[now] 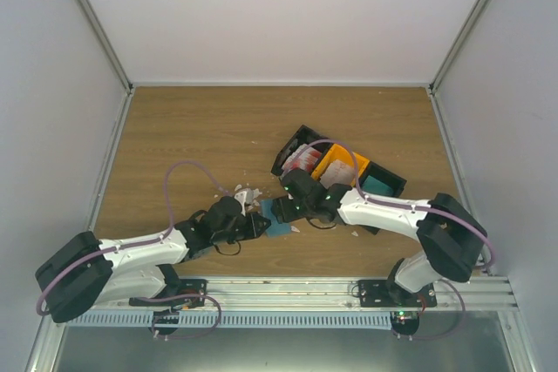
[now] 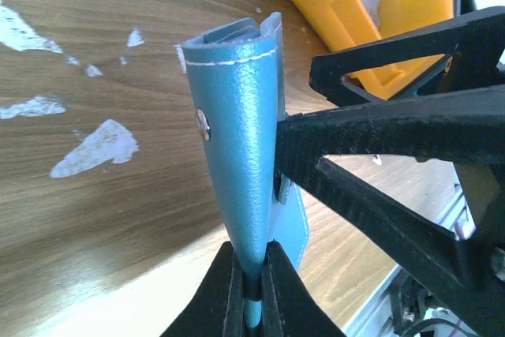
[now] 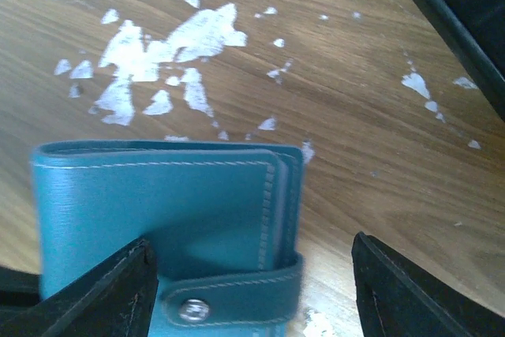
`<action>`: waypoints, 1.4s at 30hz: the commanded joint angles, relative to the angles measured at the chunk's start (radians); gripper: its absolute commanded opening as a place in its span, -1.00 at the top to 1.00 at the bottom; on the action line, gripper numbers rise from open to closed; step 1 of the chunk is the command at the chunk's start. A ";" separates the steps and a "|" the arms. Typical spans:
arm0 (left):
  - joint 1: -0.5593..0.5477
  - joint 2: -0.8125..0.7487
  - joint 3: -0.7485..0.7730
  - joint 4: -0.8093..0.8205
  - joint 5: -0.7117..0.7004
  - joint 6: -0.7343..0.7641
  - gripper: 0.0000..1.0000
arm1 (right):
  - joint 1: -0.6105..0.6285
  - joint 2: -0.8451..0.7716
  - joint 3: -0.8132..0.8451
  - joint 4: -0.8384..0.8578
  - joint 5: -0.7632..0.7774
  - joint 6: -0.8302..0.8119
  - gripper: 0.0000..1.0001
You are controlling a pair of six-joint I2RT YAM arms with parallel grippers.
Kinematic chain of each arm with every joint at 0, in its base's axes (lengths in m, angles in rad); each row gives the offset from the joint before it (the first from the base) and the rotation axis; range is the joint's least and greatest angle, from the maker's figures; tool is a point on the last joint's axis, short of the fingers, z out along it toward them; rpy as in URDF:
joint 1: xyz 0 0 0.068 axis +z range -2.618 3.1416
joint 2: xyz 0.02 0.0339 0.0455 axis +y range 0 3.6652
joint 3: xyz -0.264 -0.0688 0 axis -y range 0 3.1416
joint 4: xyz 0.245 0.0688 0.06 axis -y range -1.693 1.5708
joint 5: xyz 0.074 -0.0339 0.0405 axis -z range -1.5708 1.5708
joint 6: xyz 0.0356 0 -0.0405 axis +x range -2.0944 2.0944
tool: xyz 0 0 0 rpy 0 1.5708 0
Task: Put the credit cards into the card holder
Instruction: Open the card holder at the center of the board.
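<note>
The left gripper [image 2: 251,264] was clamped on the teal card holder [image 2: 237,124] — the right gripper [image 3: 252,246] spread wide around it.
The holder sat between the arms over the wooden table [image 1: 192,141], amid white scraps [image 3: 197,33] — red-and-white credit cards [image 1: 305,159] lay in a black tray [image 1: 292,143] beyond.

The card holder [image 1: 279,227] is held above the table [image 1: 218,137] just below the middle of the top view. The left gripper [image 1: 260,226] is at its left and the right gripper [image 1: 283,212] just above it. To the upper right, a slanted row of trays [image 1: 288,147] holds the credit cards [image 1: 305,158]. Scraps [image 1: 247,192] lie just upper left of the card holder.
</note>
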 commanded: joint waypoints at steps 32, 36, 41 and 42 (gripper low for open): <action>0.014 -0.037 0.072 0.033 -0.014 0.080 1.00 | 0.010 -0.039 -0.001 -0.063 0.022 0.043 -0.02; 0.014 -0.038 0.073 0.035 -0.017 0.083 1.00 | 0.010 -0.038 -0.025 -0.122 0.058 0.064 0.11; 0.014 -0.050 0.075 0.015 -0.033 0.089 1.00 | 0.010 -0.031 -0.038 -0.220 0.199 0.117 0.36; 0.014 -0.053 0.076 0.006 -0.039 0.089 1.00 | 0.010 -0.031 -0.036 -0.239 0.216 0.122 0.39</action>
